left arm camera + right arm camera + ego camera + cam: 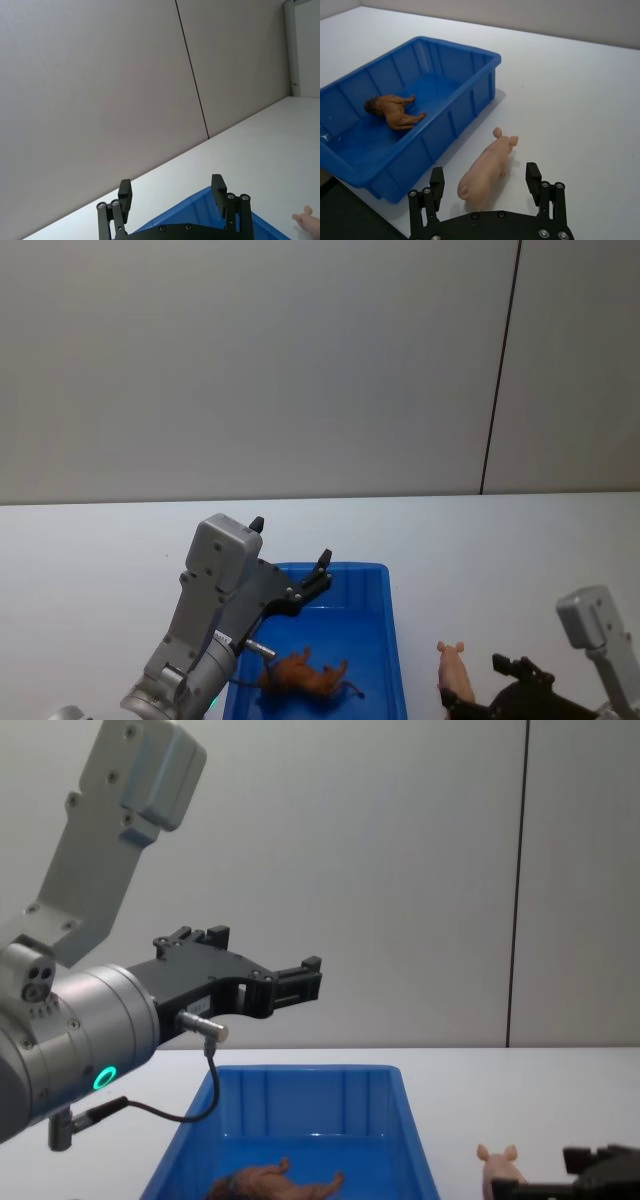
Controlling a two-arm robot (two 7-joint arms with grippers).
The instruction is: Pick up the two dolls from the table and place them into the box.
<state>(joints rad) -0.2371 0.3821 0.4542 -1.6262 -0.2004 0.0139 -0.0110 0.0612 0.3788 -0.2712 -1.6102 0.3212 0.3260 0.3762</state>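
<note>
Right gripper (485,179) spread wide, close by the pale pink pig (487,167) on the white table (570,100), just beside the blue box (462,46). Reddish-brown lion (395,111) lies inside. Left gripper (171,184) hovers open above the box, with a grey wall (300,360) behind.

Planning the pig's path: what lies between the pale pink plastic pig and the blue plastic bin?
Only a bare strip of white tabletop; the right wrist view shows the pink pig apart from the blue bin.
</note>
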